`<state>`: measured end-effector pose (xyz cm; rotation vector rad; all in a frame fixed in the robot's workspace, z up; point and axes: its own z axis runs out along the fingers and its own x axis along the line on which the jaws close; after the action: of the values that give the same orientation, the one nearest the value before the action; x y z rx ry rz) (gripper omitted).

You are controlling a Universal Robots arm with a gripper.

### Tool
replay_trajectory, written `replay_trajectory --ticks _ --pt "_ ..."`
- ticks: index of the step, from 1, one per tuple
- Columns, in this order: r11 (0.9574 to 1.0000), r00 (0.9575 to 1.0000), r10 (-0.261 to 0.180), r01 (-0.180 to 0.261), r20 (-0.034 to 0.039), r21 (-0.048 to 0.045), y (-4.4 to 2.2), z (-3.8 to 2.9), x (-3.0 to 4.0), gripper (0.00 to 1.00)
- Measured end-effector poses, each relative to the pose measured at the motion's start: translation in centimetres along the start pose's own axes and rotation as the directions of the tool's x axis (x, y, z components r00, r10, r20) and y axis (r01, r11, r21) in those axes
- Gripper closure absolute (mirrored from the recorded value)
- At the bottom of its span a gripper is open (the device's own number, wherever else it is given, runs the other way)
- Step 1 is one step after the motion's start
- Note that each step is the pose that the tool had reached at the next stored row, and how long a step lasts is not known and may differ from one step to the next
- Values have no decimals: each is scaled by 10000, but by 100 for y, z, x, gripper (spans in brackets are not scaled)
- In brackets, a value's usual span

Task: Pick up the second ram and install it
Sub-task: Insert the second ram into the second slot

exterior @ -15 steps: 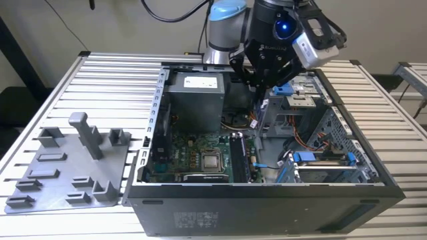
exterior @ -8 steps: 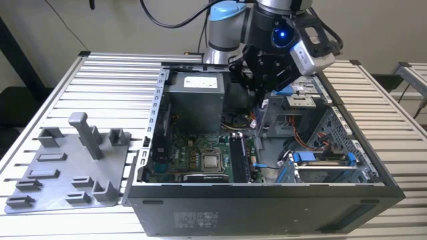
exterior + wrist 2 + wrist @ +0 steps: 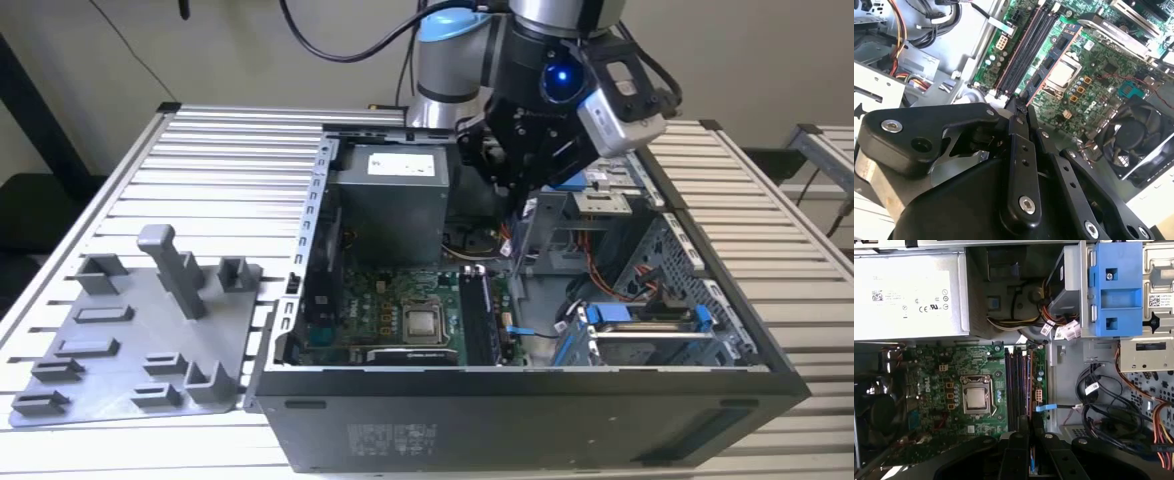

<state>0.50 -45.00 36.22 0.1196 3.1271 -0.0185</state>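
Observation:
My gripper hangs inside the open computer case, over its far middle. Its fingers are shut on the second ram, a thin stick seen edge-on and hanging straight down. In the first wrist view the gripper pinches the stick's bluish edge, just off the near end of the dark memory slots. In the second wrist view the gripper points toward the same slots on the green motherboard. Another dark stick stands upright in a slot.
A grey tray of upright holders lies at the exterior view's left of the case. The silver power supply sits at the case's far end. Blue drive brackets, loose cables and a fan crowd the board's surroundings.

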Motion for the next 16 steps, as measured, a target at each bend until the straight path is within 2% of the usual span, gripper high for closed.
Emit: replay_trajectory --ticks 11,16 --pt "9999 9999 -148 148 2 2 2 127 2 86" --pt "9998 9998 -180 180 2 3 2 163 2 86"
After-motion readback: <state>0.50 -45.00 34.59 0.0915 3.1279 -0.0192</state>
